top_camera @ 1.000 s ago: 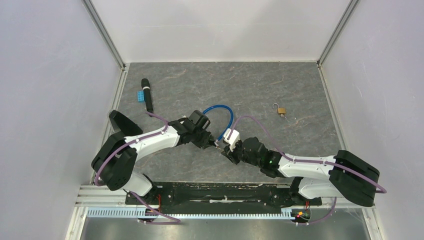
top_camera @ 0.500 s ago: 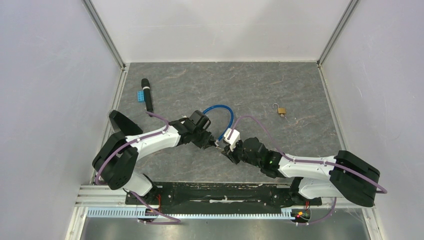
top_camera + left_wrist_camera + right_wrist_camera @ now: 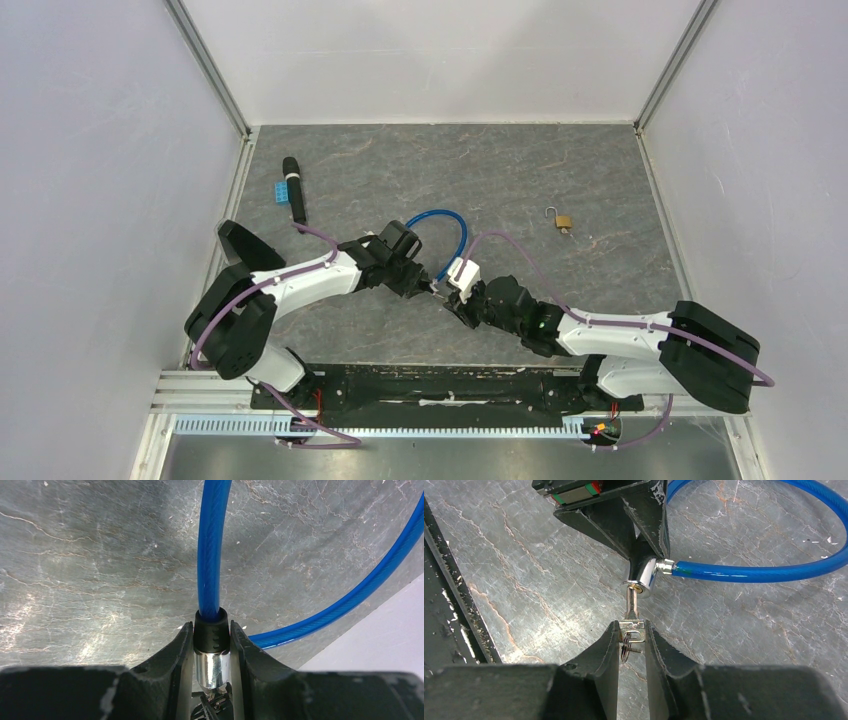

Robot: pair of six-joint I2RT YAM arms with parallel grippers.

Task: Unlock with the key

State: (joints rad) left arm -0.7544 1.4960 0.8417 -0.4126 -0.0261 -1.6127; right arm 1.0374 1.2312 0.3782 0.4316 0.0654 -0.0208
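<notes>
SETTING. Grey veined stone-look bench [image 3: 520,170], white walls [image 3: 440,60] on three sides, both arms reaching in to meet near centre-front.

ITEM 1: cable lock [image 3: 754,572]. Blue plastic-sheathed cable, curved in a loop on the bench behind the arms. One end runs through a black collar into a short chrome barrel [image 3: 644,575], keyway facing the R arm. Glossy, smooth, likely slippery where chromed.

ITEM 2: key [image 3: 632,612]. Small, silver, flat bow w/ a wire key ring [image 3: 626,647] hanging off it. Blade points straight at the barrel, tip at or in the keyway; depth of entry can't be told.

HOLD, L: left pincer [image 3: 212,630] clenched on the cable lock at collar and barrel, one finger each side. Reason, as judged: braces the barrel off the bench and stops it spinning when torque comes through the key.

HOLD, R: right pincer [image 3: 631,630] clenched on the key's bow, blade left free. Reason, as judged: bow gives flat faces for twisting, and wrist axis lines up w/ blade so a roll of the wrist turns it.

STATUS. Key and barrel in line, approx. coaxial; the turn not yet evidenced, cable end seated in the barrel.

OTHER. Small brass padlock [image 3: 563,221], shackle open, well apart to the far R. Black cylinder [image 3: 293,188] w/ blue block [image 3: 284,190] beside it, far L. Neither in use.
</notes>
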